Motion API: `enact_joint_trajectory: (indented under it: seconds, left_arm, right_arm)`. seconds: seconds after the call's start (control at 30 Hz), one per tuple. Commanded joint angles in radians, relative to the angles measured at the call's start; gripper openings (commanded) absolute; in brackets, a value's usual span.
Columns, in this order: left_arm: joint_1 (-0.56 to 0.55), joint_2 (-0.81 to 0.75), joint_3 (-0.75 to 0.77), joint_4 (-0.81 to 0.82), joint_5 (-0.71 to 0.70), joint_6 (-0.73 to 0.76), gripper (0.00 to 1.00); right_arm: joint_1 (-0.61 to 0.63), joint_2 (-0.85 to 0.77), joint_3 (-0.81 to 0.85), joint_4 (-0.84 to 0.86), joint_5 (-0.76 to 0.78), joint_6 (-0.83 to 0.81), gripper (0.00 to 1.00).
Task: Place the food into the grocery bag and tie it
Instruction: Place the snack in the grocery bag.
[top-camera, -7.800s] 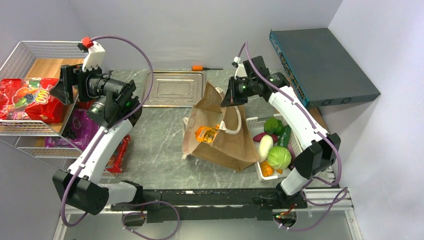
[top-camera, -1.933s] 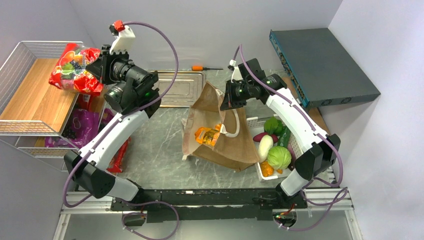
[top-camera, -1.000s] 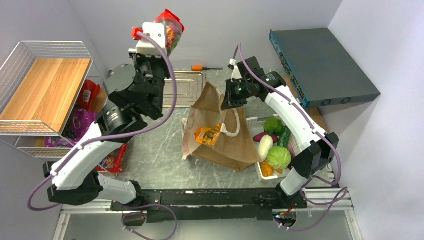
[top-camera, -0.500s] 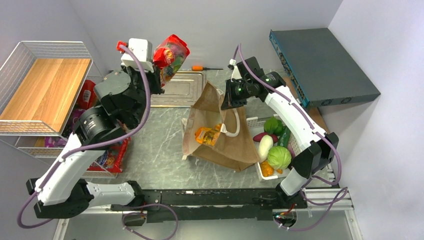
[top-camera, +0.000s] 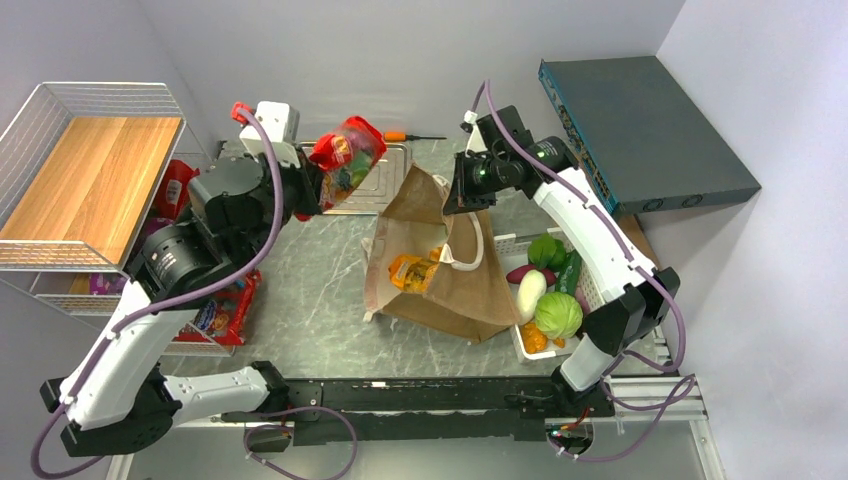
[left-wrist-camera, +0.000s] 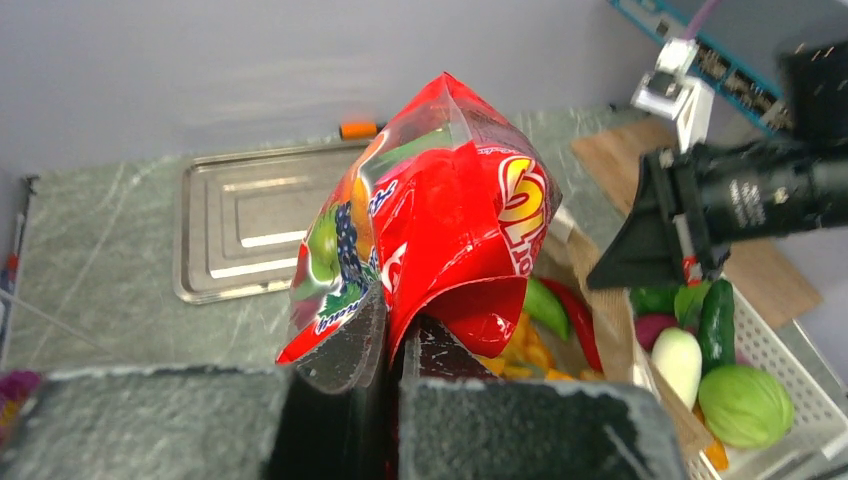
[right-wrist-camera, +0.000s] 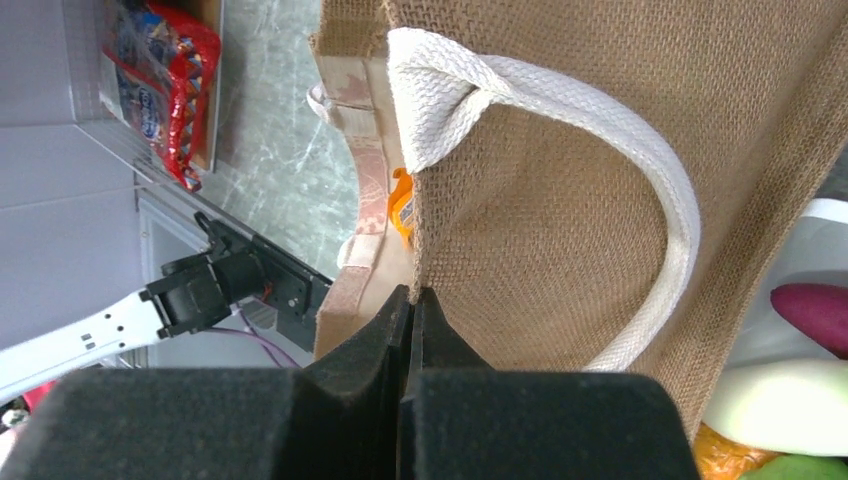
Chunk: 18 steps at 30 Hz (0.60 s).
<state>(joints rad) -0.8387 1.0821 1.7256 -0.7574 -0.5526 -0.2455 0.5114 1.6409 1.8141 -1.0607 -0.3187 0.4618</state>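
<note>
A shiny red snack packet (top-camera: 350, 160) (left-wrist-camera: 440, 230) hangs in the air just left of the grocery bag (top-camera: 450, 285), above the table. My left gripper (top-camera: 318, 182) (left-wrist-camera: 395, 335) is shut on its lower edge. The brown bag stands at mid-table with its mouth held up. My right gripper (top-camera: 455, 197) (right-wrist-camera: 412, 300) is shut on the bag's rim (right-wrist-camera: 420, 250), beside a white loop handle (right-wrist-camera: 600, 130). Inside the bag lie an orange packet (top-camera: 412, 270), a light green vegetable (left-wrist-camera: 545, 305) and a red chili (left-wrist-camera: 578, 322).
A white basket (top-camera: 508, 240) with a cabbage (top-camera: 558, 315) and other vegetables stands right of the bag. A metal tray (top-camera: 350, 190) and a screwdriver (top-camera: 410, 135) lie behind. A wire shelf (top-camera: 90, 170) is at the left, with packets (top-camera: 225, 310) below, and a dark box (top-camera: 640, 130) is at the back right.
My left arm has carried the red packet from the shelf, up and over to the right, then down towards the bag's mouth. The right gripper has kept its hold on the bag's rim.
</note>
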Motion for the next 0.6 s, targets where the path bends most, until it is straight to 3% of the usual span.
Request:
enact_joint_trajectory:
  seconds: [0.0, 0.3, 0.57]
  left_arm:
    - [0.021, -0.049, -0.022, 0.0, 0.075, -0.098, 0.0]
    - [0.059, -0.056, -0.147, -0.056, 0.233, -0.177, 0.0]
    - [0.101, -0.022, -0.273, 0.069, 0.38, -0.21, 0.0]
  right_arm:
    - [-0.002, 0.004, 0.089, -0.04, 0.004, 0.08, 0.0]
    - [-0.004, 0.072, 0.238, -0.204, 0.075, 0.157, 0.0]
    - [-0.033, 0.011, 0.122, -0.126, 0.009, 0.13, 0.0]
